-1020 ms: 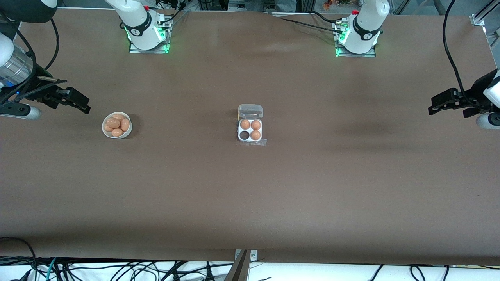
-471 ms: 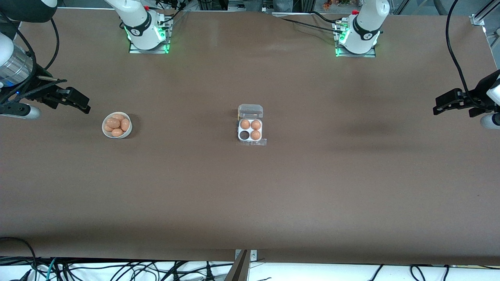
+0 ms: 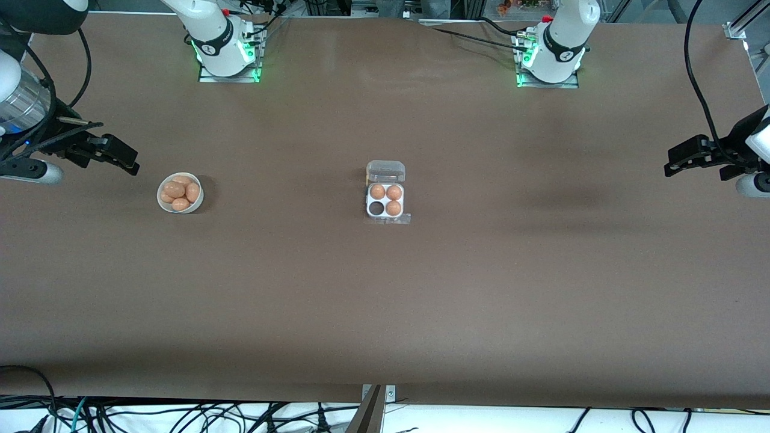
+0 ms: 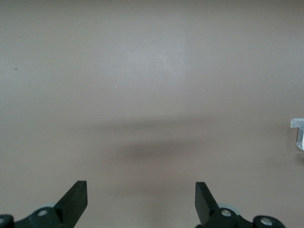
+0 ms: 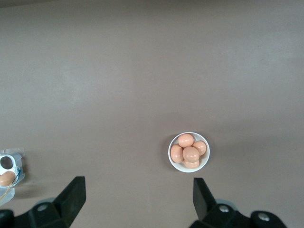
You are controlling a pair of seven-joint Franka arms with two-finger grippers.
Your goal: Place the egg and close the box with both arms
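The box point(image 3: 385, 215) sits mid-table with its clear lid point(image 3: 385, 171) standing open. Three eggs fill its cells and one cell point(image 3: 376, 208) is empty. Several orange-brown eggs point(image 3: 175, 189) lie in a white bowl point(image 3: 160, 199) toward the right arm's end. My right gripper point(image 3: 120, 159) hangs open over the table beside the bowl, holding nothing. In the right wrist view the eggs point(image 5: 191, 153) show past my open right gripper point(image 5: 137, 187), and the box point(image 5: 5, 164) is at the frame's edge. My left gripper point(image 3: 677, 162) hangs open at the left arm's end; in its wrist view point(image 4: 140, 190) only the box's corner point(image 4: 298, 130) shows.
The brown table point(image 3: 385, 313) stretches wide around the box and bowl. Both arm bases point(image 3: 225, 45) point(image 3: 553, 48) stand along the edge farthest from the front camera. Cables hang off the edge nearest that camera.
The left gripper drifted slightly toward its end of the table, then back a little. The right arm, box and bowl have not moved.
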